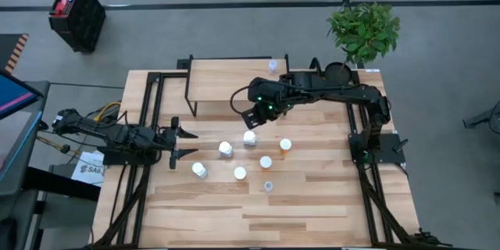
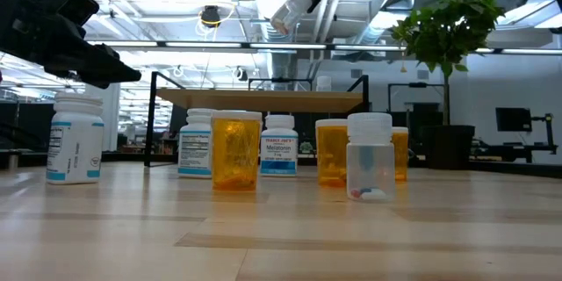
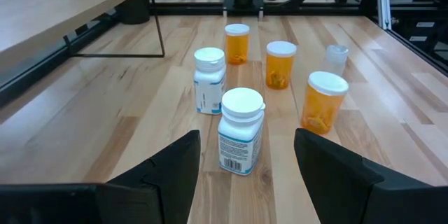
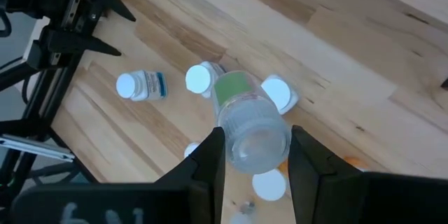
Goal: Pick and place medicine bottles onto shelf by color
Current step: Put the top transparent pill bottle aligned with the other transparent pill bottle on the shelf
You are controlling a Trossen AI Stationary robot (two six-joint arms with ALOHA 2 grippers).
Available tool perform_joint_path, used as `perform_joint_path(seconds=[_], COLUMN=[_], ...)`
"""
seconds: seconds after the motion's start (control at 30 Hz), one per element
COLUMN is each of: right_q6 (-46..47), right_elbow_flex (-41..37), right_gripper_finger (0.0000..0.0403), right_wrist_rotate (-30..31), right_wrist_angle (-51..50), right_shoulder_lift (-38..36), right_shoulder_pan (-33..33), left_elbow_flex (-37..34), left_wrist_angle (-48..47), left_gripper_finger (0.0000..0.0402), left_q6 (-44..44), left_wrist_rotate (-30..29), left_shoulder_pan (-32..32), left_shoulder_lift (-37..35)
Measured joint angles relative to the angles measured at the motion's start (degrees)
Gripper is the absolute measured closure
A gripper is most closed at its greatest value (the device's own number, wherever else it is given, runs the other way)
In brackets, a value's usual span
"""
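My right gripper (image 1: 251, 119) hangs high over the table's middle, shut on a clear medicine bottle (image 4: 248, 122) with a green label, seen tilted in the low view (image 2: 290, 13). Below it, several white (image 3: 241, 129), orange (image 3: 323, 101) and clear (image 3: 336, 56) bottles stand upright on the table. The shelf (image 1: 226, 78) stands at the far side with one clear bottle (image 1: 273, 66) on its top. My left gripper (image 1: 183, 144) waits open at the table's left edge, with a white bottle (image 1: 199, 169) standing in front of it. My right gripper pinches the clear bottle's body (image 4: 231, 136) between its two fingers, near the cap end. The fingers slant down from above. The bottle is lifted clear, high above the table, tilted with its base end (image 2: 283, 22) lowest.
Black frame rails (image 1: 144, 125) run along the table's left and right sides. A potted plant (image 1: 363, 31) stands beyond the far right corner, and a black crate (image 1: 76, 16) sits on the floor at far left. Bare wood (image 1: 273, 219) lies near the front edge.
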Motion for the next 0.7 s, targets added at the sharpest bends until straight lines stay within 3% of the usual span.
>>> perform_joint_path(seconds=[0.33,0.7], right_q6=[-0.6,-6.2], right_elbow_flex=[0.0,0.0], right_gripper_finger=[0.0290,0.0290], right_wrist_rotate=[-0.2,0.1], right_wrist_angle=[0.0,-3.2], right_shoulder_lift=[0.0,0.0], right_shoulder_pan=[-1.6,-11.6], left_elbow_flex=[0.0,0.0], left_wrist_angle=[0.0,0.0], left_gripper_finger=[0.0180,0.0180], left_q6=[0.0,0.0], left_wrist_rotate=[0.0,0.1], left_shoulder_pan=[0.0,0.0], left_shoulder_lift=[0.0,0.0])
